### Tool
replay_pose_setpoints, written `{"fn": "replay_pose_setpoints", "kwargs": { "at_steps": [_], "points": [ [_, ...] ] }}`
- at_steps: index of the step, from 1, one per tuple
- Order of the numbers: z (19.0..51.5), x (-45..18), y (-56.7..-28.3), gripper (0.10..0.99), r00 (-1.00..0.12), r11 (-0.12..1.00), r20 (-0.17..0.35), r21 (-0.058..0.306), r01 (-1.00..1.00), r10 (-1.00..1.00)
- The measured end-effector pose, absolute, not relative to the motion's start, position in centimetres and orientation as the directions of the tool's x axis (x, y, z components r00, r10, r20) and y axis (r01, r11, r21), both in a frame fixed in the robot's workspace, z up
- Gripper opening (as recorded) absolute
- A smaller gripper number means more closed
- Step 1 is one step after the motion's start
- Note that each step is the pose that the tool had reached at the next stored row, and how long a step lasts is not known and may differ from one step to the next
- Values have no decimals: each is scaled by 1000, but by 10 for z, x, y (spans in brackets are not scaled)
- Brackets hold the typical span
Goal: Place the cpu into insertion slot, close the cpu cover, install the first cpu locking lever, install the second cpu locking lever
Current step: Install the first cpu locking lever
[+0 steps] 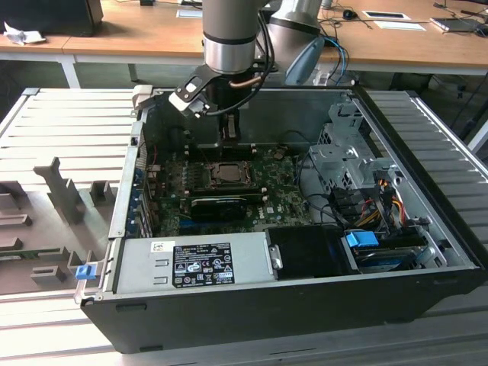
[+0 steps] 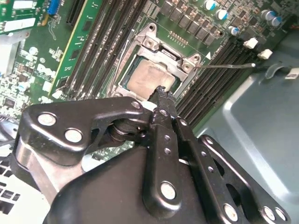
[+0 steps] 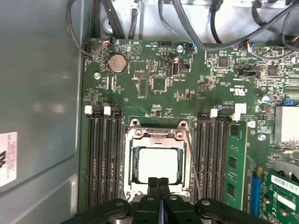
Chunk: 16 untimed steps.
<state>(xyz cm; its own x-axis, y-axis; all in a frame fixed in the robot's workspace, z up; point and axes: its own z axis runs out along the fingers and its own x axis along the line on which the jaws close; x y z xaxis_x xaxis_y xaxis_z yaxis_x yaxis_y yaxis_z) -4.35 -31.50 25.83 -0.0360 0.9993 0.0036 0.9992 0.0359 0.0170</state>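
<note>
The cpu (image 3: 158,164) lies flat in the insertion slot (image 3: 135,156), its pale face showing through the window of the cpu cover (image 3: 156,134), which is down over it. A thin wire locking lever (image 2: 224,65) sticks out sideways from the socket's corner, and a second one runs along the socket's side. My gripper (image 3: 159,183) hangs just above the socket's edge with the fingers pressed together and nothing between them. In the exterior view the gripper (image 1: 229,139) sits right above the cpu (image 1: 226,173) inside the open computer case.
Rows of memory slots (image 3: 103,158) flank the socket on both sides. A long black expansion card (image 1: 217,204) lies in front of the socket, then the power supply (image 1: 191,263). A drive cage (image 1: 347,152) and cables (image 1: 381,198) fill the exterior view's right.
</note>
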Motion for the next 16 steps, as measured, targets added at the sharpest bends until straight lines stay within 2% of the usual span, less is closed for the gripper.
{"fn": "replay_pose_setpoints", "kwargs": {
  "at_steps": [9,16],
  "points": [
    [278,-44,-315,106,-47,47,2,17,999,999],
    [277,-44,-315,106,-233,233,1,17,972,972]
  ]
}}
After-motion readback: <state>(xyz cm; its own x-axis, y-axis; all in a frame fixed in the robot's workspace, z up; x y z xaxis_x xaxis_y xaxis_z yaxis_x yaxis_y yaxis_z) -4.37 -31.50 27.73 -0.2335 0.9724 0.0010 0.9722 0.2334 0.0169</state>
